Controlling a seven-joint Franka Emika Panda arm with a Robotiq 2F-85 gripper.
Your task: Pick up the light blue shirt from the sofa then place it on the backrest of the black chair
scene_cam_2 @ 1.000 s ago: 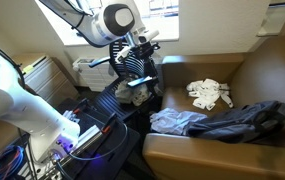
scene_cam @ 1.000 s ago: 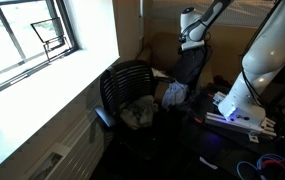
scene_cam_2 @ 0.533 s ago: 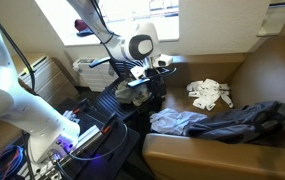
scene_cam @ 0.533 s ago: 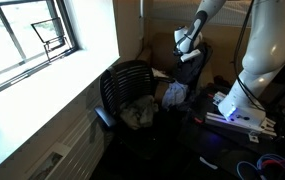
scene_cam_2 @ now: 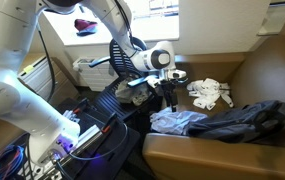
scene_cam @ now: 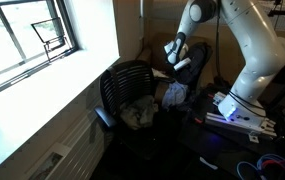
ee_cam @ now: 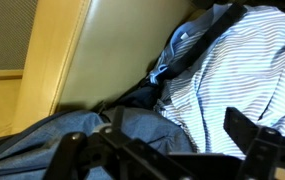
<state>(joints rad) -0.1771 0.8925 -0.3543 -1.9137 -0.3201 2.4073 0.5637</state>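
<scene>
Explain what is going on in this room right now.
The robot arm's gripper hovers open and empty by the brown sofa. The light blue shirt lies on the seat against a dark backpack, not yet picked up. The black chair stands nearby, other clothes on its seat.

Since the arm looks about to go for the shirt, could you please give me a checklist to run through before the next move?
1. Pincer open, nothing held: ok.
2. Light blue shirt lies on the sofa, below the pincer: ok.
3. Shirt free of the dark backpack: not ok, they lie against each other.
4. White cloth apart from the shirt: ok.
5. Black chair backrest bare: ok, clothes only on its seat.
</scene>
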